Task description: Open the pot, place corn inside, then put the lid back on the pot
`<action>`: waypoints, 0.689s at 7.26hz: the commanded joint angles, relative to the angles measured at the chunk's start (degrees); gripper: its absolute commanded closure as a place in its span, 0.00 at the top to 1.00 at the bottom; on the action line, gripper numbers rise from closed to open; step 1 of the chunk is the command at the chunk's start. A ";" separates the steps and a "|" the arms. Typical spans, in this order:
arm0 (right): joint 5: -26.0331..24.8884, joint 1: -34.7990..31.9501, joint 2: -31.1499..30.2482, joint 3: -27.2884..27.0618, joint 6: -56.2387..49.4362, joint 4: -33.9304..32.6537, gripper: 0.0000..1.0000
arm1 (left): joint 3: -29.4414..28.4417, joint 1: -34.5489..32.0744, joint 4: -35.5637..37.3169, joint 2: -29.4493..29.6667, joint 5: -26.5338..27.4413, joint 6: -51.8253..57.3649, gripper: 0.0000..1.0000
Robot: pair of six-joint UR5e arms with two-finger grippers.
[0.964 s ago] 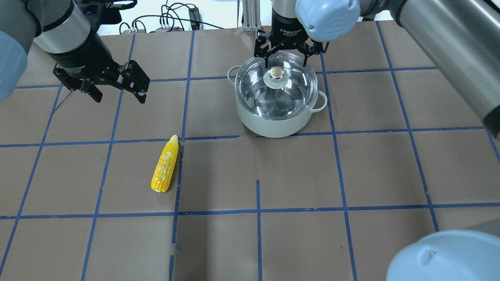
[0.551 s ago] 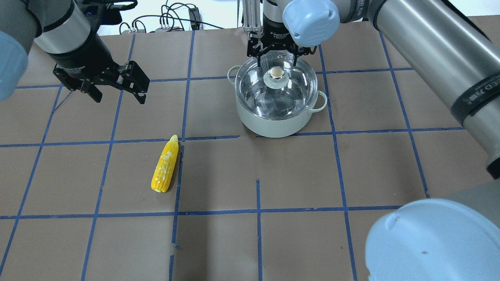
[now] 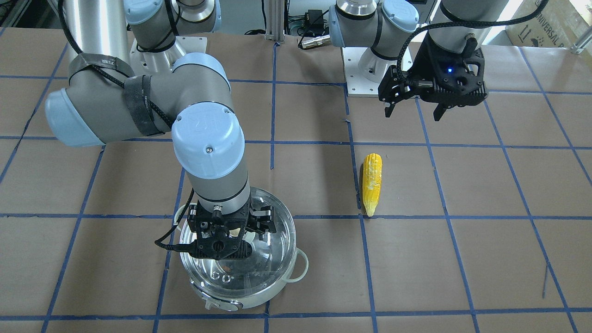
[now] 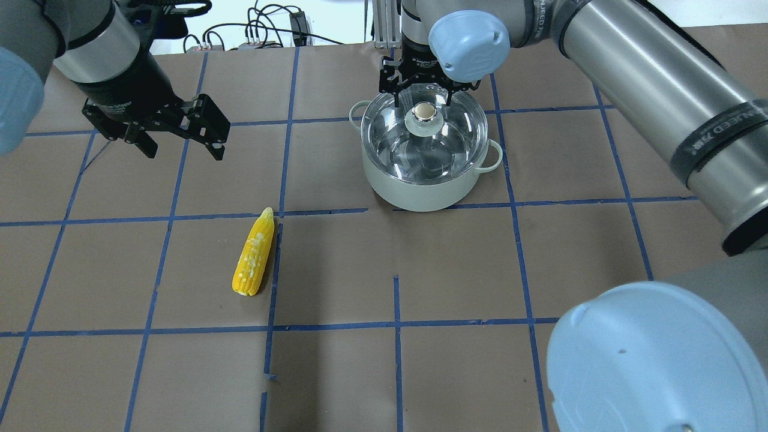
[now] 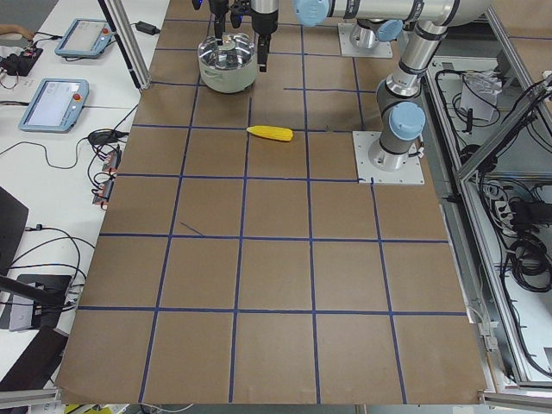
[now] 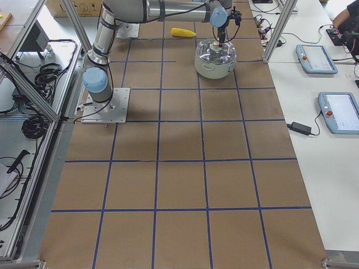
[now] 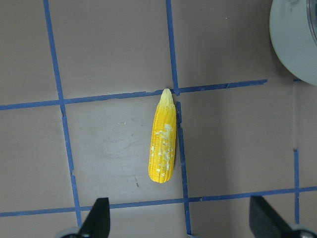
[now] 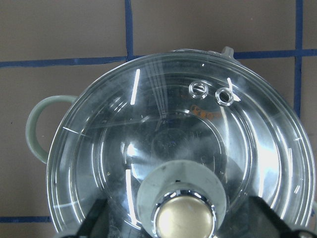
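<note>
Brown, blue-taped table [image 4: 456, 270]: the lid [image 4: 447, 141] knob [image 4: 424, 111] sits between the spread fingers of my right gripper [image 8: 181, 223]; a cardboard box [image 3: 548, 23] reads "UNIVERSAL".

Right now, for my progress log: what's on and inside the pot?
The lid sits on the pot, the right gripper open over its knob. Through the glass only bare steel shows; the knob hides part of the floor.
</note>
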State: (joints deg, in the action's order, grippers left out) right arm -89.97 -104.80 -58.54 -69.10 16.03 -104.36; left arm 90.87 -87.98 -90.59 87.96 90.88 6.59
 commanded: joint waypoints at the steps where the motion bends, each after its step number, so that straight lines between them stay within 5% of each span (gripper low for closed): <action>1: 0.06 0.03 0.09 -0.16 -0.04 0.21 0.83 | 0.01 0.00 -0.03 0.10 0.00 -0.09 1.00; 3: 0.06 0.03 0.01 -0.25 -0.12 0.82 0.48 | 0.01 0.09 -0.12 0.01 0.00 0.00 1.00; 5: -0.03 -0.06 -0.08 -0.60 -0.21 1.00 0.30 | 0.01 0.09 -0.38 0.01 0.00 0.00 1.00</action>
State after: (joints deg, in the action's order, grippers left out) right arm -89.94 -104.79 -58.58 -69.45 15.89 -103.51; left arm 90.88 -87.90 -90.86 87.99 90.88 6.59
